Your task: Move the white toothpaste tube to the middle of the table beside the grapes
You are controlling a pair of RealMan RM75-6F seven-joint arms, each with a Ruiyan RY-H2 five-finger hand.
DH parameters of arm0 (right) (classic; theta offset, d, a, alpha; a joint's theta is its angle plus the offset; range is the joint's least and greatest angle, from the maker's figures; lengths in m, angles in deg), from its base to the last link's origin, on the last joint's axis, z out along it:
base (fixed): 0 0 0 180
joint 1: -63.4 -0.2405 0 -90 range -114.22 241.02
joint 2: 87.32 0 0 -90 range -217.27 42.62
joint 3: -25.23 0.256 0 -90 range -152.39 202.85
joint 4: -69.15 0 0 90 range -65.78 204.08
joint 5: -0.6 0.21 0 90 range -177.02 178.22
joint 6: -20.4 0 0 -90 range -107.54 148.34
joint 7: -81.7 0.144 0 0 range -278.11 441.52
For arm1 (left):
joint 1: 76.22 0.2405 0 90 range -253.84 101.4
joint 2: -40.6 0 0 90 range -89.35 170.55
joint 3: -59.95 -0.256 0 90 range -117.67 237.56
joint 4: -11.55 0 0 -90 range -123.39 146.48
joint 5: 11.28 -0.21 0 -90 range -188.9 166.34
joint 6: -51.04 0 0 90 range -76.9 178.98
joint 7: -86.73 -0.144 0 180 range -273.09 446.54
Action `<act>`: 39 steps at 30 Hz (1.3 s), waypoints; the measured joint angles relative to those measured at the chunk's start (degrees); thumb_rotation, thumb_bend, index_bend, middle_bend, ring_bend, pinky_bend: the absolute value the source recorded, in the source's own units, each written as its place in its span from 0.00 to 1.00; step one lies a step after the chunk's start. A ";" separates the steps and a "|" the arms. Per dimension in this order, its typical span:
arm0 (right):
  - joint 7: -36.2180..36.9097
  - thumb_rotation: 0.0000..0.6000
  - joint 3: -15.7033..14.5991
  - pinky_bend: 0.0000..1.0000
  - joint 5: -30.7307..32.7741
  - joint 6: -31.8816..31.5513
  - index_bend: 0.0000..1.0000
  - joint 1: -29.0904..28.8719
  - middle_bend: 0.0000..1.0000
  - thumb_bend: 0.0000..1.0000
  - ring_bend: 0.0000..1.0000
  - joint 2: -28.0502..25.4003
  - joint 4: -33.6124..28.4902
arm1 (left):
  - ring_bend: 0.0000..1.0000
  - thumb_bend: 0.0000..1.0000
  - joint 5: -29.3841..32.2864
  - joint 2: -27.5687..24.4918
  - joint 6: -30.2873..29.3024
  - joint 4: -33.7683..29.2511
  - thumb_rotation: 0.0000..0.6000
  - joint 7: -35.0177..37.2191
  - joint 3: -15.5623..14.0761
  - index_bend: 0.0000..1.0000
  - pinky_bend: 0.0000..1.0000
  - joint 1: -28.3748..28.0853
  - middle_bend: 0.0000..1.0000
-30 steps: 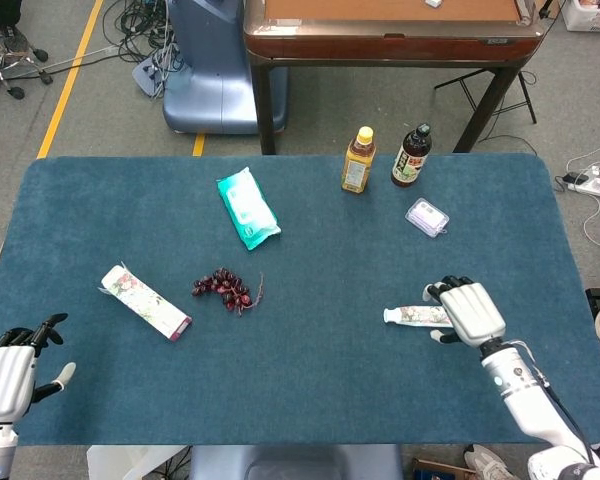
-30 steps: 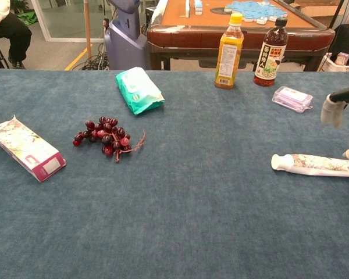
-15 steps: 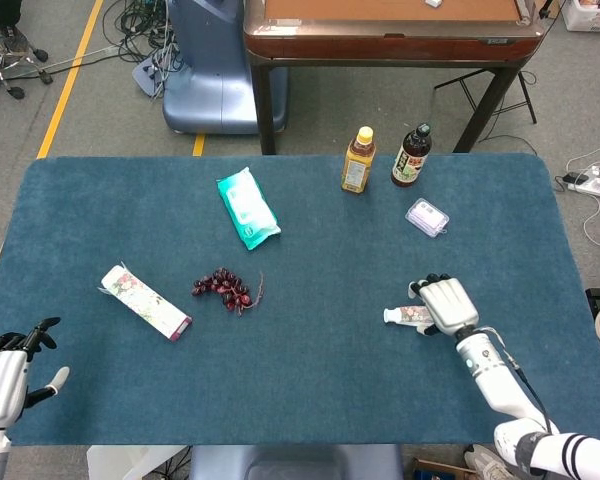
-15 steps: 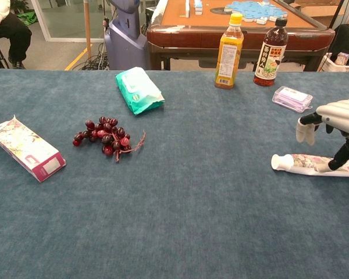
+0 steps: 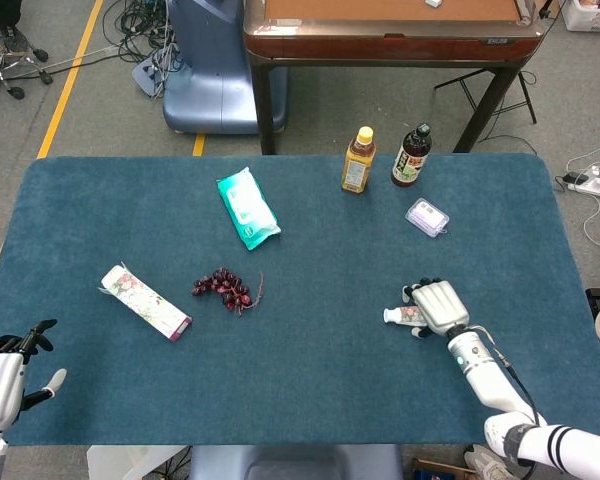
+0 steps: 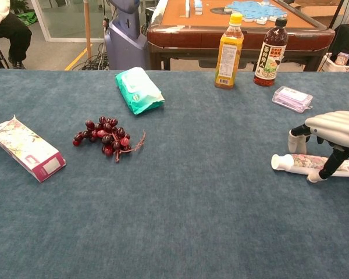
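One white toothpaste tube point(image 6: 312, 163) lies flat, cap leftward.

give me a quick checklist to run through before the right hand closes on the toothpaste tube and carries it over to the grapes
1. Right hand over the toothpaste tube: ok, fingers straddle it.
2. Firm hold on the tube: cannot tell, fingers look apart.
3. Tube lying flat, cap toward the grapes: ok.
4. Bare cloth beside the grapes for setting down: ok.
5. Path between tube and grapes free of objects: ok.
6. Left hand out of the way at the near table edge: ok.
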 measured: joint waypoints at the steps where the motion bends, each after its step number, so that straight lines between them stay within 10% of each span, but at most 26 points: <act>1: 0.01 1.00 -0.06 0.34 0.05 0.11 0.39 -0.09 0.44 0.21 0.28 0.04 0.07 | 0.43 0.20 0.01 0.02 0.00 0.05 1.00 0.04 0.02 0.21 0.26 0.02 0.45; 15: -0.15 1.00 -0.80 0.34 1.27 1.07 0.43 -1.15 0.46 0.34 0.29 0.01 0.33 | 0.43 0.20 0.35 0.11 -0.21 0.39 1.00 0.53 0.22 0.21 0.26 0.51 0.45; 39: -3.80 1.00 -1.41 0.44 3.41 4.78 0.67 -4.81 0.64 0.88 0.51 -1.87 -3.39 | 0.43 0.20 -1.17 -0.71 1.80 0.12 1.00 1.22 0.67 0.21 0.26 -1.06 0.45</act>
